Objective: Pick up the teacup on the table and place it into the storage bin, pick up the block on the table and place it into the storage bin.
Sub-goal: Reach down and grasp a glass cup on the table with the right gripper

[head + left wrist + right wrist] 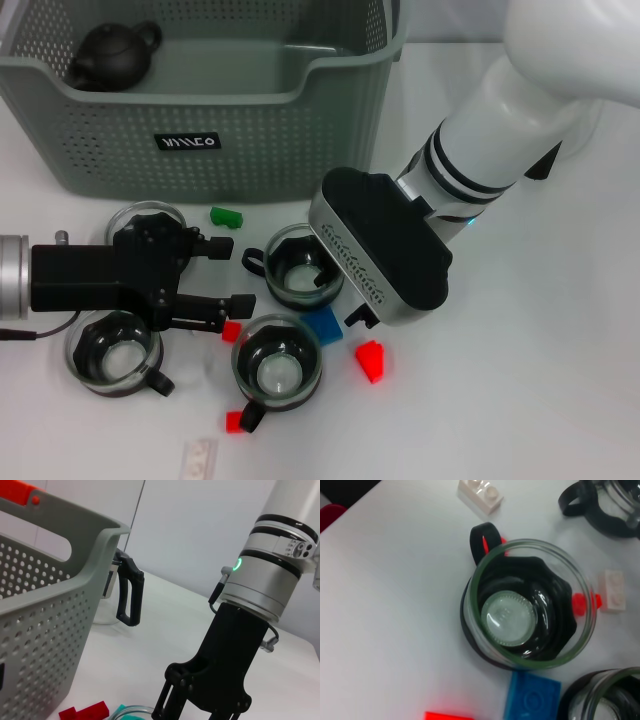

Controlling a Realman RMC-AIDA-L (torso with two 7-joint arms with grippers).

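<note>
The left gripper (pixel 235 275) is lying low over the white bench (pixel 520 400) with its black fingers (pixel 205 312) spread wide and gripping nothing; one finger is reaching toward a green block (pixel 226 215), the other is stretching to a small red block (pixel 231 330). The right gripper (pixel 352 318) is hanging over the teacup (pixel 295 268) just in front of the storage bin (pixel 190 140), its body hiding all but the tips of the fingers, which are parted. That teacup is standing upright, mouth up, with its black handle pointing toward the left gripper. A second teacup (pixel 277 367) is sitting upright nearer the robot, its handle turned toward the robot, next to another red block (pixel 234 421); a blue block (pixel 324 325) is lying flat just beside its rim, and a red wedge-shaped block (pixel 370 360) is resting a little farther right. Two more teacups (pixel 115 352) are standing by the left arm. The storage bin is sitting at the far side with its long axis running left to right, dipped rim facing the robot, and a dark teapot (pixel 112 55) is lying inside its far left corner.
</note>
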